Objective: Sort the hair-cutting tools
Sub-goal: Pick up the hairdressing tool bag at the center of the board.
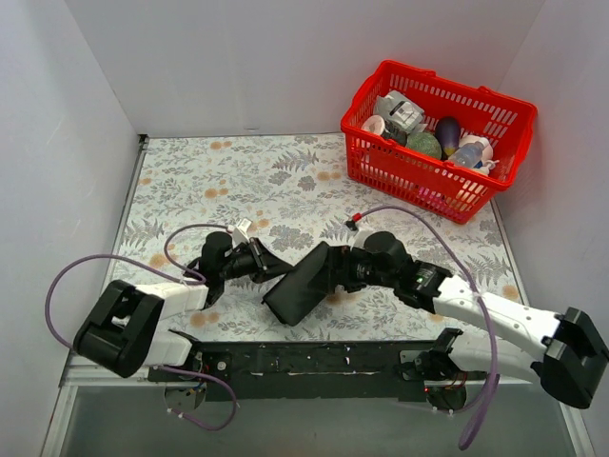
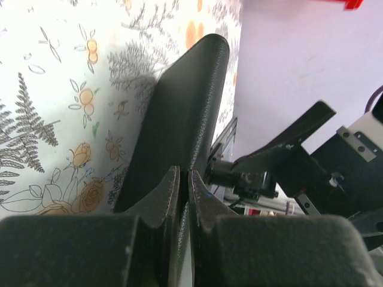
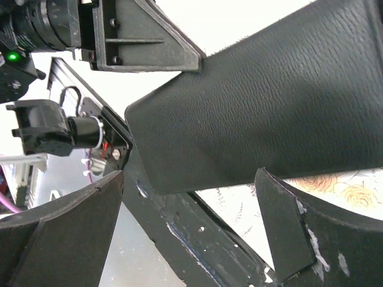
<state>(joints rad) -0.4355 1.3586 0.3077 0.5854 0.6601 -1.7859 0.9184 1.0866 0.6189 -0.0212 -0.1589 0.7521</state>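
Folding case [image 1: 297,284]: a flat, black, rectangular case with rounded corners is seen; its skin is finely grained like leather [image 3: 269,107].
Case axis: in the top view the long axis is laid diagonally, from the near left up toward the far right. In the left wrist view the case [image 2: 185,113] is seen edge-on, rising away from the camera.
Case position: it is held between the two arms, over the near middle of the desk [image 1: 238,181]. Whether its lower corner is touching the desk cannot be told.
Hair-cutting tools: no scissors or comb can be made out in any view, and the inside of the case is hidden.
Left gripper [image 1: 269,265]: its black fingers are pressed almost together, and a thin edge of the case is pinched between them [image 2: 184,179].
Right gripper [image 1: 335,271]: its fingers are spread wide [image 3: 190,173]. The case's rounded corner is seen across the gap, and no finger is seen pressing on it.
Desk surface: it is covered with a pale sheet printed with grey ferns and orange flowers.
Basket [image 1: 419,181]: a red plastic basket with slatted walls is set at the far right corner, well apart from the case. It is filled with bottles [image 1: 473,150] and rounded items.
Base rail [image 1: 304,362]: a black metal bar is run along the near edge, under the arms.
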